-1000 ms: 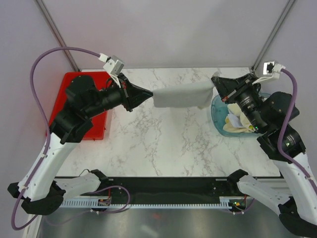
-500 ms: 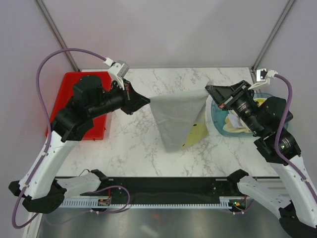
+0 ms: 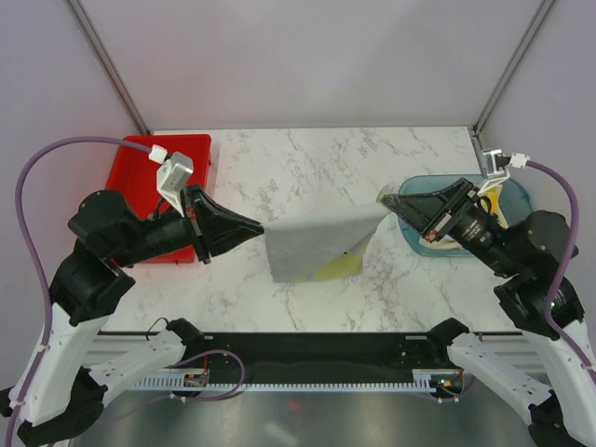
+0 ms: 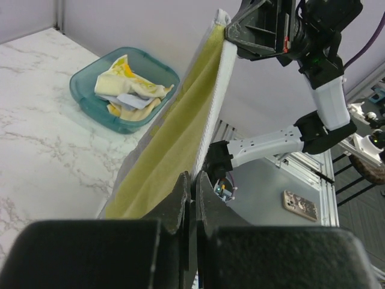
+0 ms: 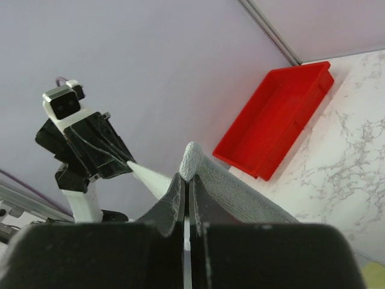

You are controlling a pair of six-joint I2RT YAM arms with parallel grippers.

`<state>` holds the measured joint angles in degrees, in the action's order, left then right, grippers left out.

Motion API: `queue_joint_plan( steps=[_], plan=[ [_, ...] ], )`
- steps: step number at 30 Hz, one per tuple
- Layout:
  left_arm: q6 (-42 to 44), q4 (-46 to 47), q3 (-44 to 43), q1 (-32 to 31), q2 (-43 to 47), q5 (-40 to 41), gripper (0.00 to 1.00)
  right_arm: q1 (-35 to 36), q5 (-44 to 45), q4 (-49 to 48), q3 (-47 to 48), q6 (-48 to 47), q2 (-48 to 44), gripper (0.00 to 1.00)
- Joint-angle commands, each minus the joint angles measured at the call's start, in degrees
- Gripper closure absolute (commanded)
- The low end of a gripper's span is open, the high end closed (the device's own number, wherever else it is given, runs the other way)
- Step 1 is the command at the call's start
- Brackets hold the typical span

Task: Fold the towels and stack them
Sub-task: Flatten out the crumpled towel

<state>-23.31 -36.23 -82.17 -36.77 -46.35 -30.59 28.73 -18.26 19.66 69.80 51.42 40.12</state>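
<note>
Left tool (image 3: 260,228), right tool (image 3: 384,198) (facing) stretch towel (image 3: 312,245).

Grey towel (image 3: 307,247) backed yellow-green, red tray (image 3: 186,149), teal bin (image 4: 90,103), white-marbled table (image 3: 307,168).

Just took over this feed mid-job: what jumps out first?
A grey towel, yellow underneath, hangs stretched over the table middle, one top corner pinched in the left claw, the other in the right claw. At right a teal bin holds crumpled towels; a red tray sits at far left.
</note>
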Motion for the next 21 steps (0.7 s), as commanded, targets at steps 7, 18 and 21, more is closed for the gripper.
queue_joint_plan(
  steps=[7,18,21],
  plan=[
    [-2.27,2.65,-7.04,0.47,-6.91,7.60,0.98,-0.78,20.52,-1.82,6.31,4.40,1.53,1.00],
    [8.19,5.98,-6.07,8.19,-32.03,36.83,0.98,-1.04,34.69,-7.69,9.66,-6.85,33.07,1.00],
    [7.67,10.64,-6.77,13.82,-41.43,35.25,0.98,-2.53,36.19,-14.11,9.83,-9.84,42.21,1.00]
  ],
)
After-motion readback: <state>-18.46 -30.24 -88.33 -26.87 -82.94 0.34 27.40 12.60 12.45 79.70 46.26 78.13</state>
